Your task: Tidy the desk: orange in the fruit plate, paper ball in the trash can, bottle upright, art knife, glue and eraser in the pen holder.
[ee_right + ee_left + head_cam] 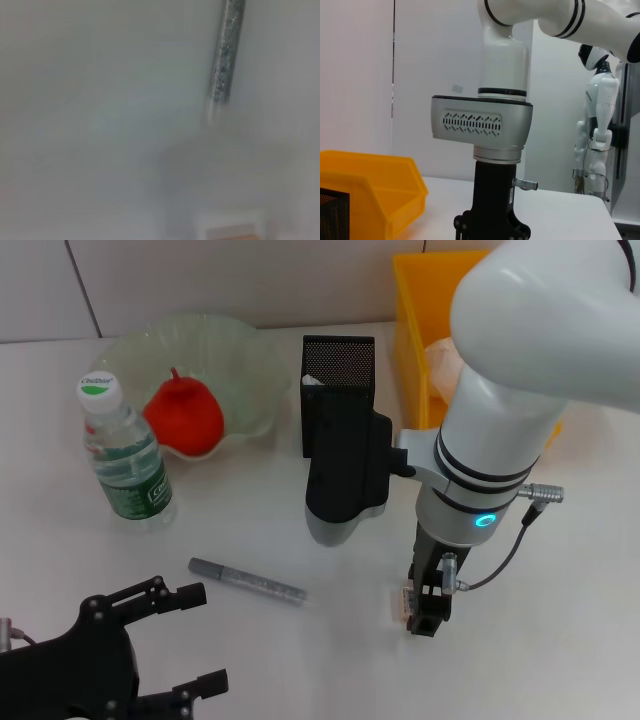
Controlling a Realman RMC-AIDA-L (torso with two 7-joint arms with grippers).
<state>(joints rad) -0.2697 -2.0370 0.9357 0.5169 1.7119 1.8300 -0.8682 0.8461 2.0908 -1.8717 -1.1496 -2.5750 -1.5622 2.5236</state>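
worktop (230, 640): looking like smooth white laminate, matt, giving off only a soft sheen
fruit plate (255, 365): showing as translucent pale-green plastic, glossy, with a wavy rim
orange (185, 415): reading smooth and slightly shiny
bottle (128, 455): appearing as clear ribbed plastic with a printed green film label and a white plastic cap
glue (247, 581): glinting like speckled grey metal
pen holder (338, 365): showing black matt metal mesh
trash can (415, 330): looking like smooth yellow-orange moulded plastic
right arm shell (540, 330): shining as glossy white plastic
left gripper (150, 650): looking like matt black plastic
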